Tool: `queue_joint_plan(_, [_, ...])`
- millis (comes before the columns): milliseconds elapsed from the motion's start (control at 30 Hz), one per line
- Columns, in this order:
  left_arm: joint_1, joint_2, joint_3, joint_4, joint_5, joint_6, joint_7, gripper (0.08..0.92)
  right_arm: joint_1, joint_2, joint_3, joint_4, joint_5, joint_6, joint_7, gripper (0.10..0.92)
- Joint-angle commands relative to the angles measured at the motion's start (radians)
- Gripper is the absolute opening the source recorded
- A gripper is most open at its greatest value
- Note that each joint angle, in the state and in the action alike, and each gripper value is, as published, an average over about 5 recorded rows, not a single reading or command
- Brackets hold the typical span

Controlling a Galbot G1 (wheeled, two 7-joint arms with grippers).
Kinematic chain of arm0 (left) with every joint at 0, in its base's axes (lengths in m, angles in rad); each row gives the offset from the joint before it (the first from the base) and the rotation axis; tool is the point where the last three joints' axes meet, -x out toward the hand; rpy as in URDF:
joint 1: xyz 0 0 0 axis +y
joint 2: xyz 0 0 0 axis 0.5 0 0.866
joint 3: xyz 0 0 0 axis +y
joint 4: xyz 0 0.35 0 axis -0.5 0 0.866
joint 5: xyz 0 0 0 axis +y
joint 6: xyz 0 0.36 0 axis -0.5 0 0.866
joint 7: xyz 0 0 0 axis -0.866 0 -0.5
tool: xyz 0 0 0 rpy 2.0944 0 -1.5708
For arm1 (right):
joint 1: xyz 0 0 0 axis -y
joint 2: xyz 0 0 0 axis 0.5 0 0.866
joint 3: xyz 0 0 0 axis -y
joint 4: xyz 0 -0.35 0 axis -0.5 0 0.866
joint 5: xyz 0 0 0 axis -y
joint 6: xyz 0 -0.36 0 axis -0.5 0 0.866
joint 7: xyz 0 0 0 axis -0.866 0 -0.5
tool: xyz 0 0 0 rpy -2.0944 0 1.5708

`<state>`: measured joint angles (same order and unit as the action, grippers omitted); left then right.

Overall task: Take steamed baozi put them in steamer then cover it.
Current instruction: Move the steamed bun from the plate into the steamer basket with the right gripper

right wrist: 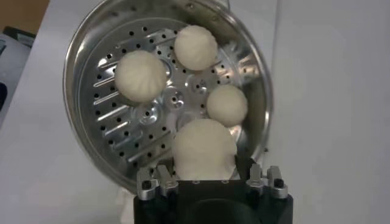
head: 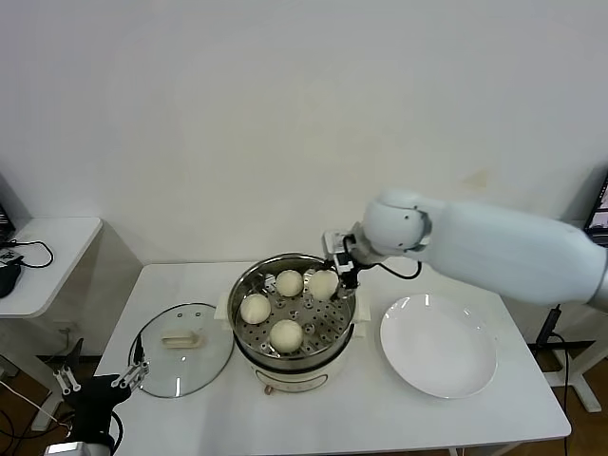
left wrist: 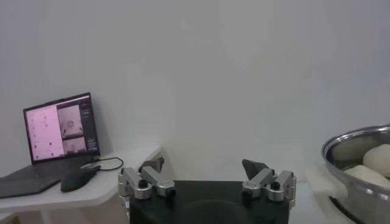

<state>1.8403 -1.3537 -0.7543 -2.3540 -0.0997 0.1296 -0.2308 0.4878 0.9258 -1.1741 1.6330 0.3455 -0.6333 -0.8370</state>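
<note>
The right gripper (right wrist: pixel 205 178) hangs over the right rim of the steamer (head: pixel 243 285), its jaws set on either side of one baozi (right wrist: pixel 204 148), gripping it a little above the perforated floor. Just beyond those jaws, the three other baozi (right wrist: pixel 141 74) rest in the same basket. To the right of this gripper, a white plate (head: pixel 438 344) lies on the desk (head: pixel 380 408). Well to its left, past the steamer, the cover (head: pixel 181 347) lies flat on the desk. The left gripper (left wrist: pixel 207 176) waits raised at the desk's left edge beside the cover, jaws spread wide.
</note>
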Motion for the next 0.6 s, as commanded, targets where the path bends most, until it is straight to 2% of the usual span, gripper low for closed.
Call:
queue_joint_plan(33, [-0.005, 0.001, -0.001, 0.007, -0.002, 0.001, 0.000, 0.823, -0.100, 0.082, -0.017, -0.089, -0.010, -0.047, 0.054, 0.636])
queue_joint_plan(600, [-0.007, 0.005, -0.005, 0.014, -0.007, 0.000, 0.001, 0.823, -0.121, 0.098, 0.008, -0.126, -0.054, -0.039, 0.046, 0.641])
